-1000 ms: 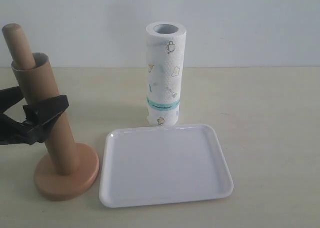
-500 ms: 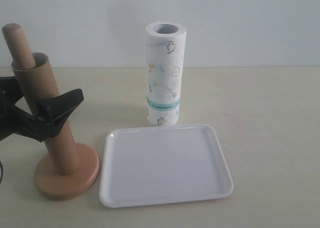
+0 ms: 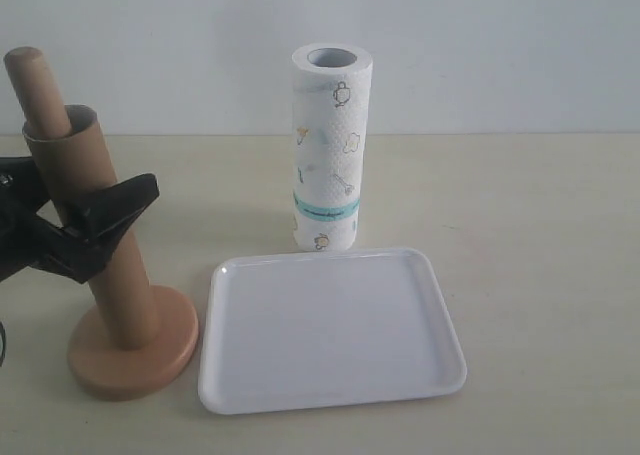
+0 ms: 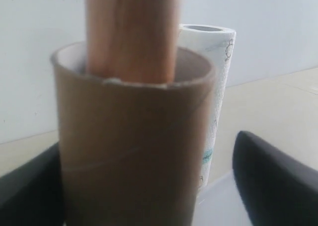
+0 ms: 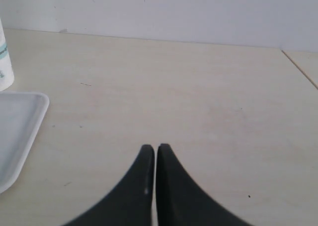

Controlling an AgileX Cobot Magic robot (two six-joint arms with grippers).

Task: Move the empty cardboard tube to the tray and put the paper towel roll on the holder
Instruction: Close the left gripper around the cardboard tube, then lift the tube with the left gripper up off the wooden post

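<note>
Pale counter (image 3: pixel 540 205): L hand (image 3: pixel 95 210) is narrowing fr wide-open round the empty cardboard tube (image 3: pixel 72 160), one finger not yet touching, tube sitting over the holder (image 3: pixel 135 350) pole, so grasp is nearing; R hand (image 5: pixel 155 147) is resting pressed together.

- I am working over a pale beige table (image 3: pixel 540 275) that is showing faint grain and a few small dark specks.
- A plain white wall (image 3: pixel 500 55) is rising right behind its far edge.
- Soft, even light is casting only weak shadows.
- A thin seam (image 5: pixel 299 69) is crossing one table corner.
</note>
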